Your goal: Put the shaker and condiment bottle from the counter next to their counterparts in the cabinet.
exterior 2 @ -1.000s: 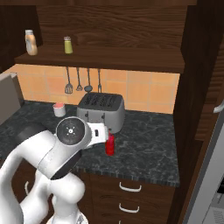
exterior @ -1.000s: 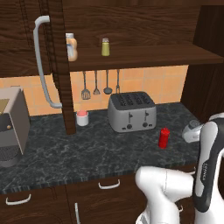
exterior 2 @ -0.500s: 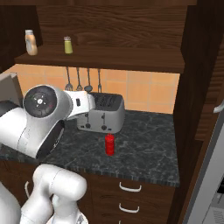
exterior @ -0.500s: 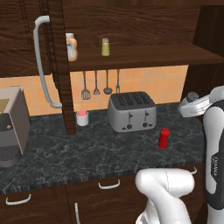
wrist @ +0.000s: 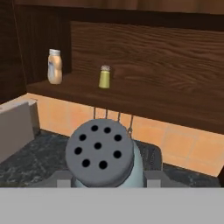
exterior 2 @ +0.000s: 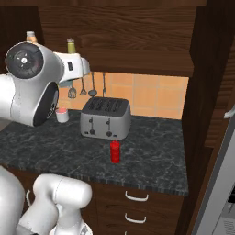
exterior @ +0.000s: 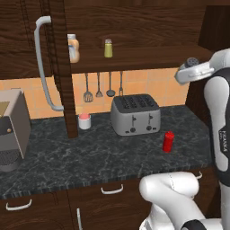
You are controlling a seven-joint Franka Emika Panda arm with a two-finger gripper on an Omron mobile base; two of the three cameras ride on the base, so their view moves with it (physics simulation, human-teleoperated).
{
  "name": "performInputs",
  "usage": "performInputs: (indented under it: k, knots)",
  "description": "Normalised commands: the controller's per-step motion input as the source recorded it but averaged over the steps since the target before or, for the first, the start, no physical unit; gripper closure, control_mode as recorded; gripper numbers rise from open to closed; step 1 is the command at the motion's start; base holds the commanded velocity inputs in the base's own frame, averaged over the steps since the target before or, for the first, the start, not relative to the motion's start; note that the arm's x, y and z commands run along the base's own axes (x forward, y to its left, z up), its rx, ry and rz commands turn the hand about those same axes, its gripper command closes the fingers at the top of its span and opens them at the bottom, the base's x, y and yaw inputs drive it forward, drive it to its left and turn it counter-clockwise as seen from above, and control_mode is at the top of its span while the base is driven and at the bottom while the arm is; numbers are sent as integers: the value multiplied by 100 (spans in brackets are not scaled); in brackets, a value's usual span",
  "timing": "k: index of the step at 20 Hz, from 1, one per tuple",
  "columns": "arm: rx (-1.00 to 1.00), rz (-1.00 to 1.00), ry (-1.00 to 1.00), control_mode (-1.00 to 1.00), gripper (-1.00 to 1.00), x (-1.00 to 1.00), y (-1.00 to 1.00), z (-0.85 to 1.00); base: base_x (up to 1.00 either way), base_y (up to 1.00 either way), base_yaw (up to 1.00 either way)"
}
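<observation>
Up near shelf height, the claw (wrist: 101, 177) is pinching the shaker (wrist: 101, 154), its grey perforated cap facing the hand camera and the pale glassy body tucked between the two fingers. From the left base view the shaker (exterior: 193, 61) shows as a small grey-capped thing at the end of the white arm, raised well above the table (exterior: 90, 157) and off to the right of the cabinet (exterior: 134, 31) shelf.

On that shelf stand the counterparts: the olive-yellow shaker (exterior: 108, 48) with its silver cap, upright, and to its left the tan-orange bottle (exterior: 73, 48) with a white cap, partly behind the edge of the open cabinet door (exterior: 27, 54).

Down on the table the condiment bottle (exterior: 168, 141) stands upright, all red, in front and a little to the right of the grey toaster (exterior: 135, 114). A small white cup with a pink top (exterior: 84, 121) sits to the left of the toaster, near the door's edge.
</observation>
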Motion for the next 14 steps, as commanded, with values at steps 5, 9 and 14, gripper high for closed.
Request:
performInputs:
  k: [5, 9, 14]
  knots:
    - [6, 4, 0, -100, 100, 35, 16, 69, 0, 0, 0]
    - [0, 9, -3, -100, 100, 41, 7, -27, 0, 0, 0]
    - [0, 0, -15, -100, 100, 62, 12, -2, 0, 0, 0]
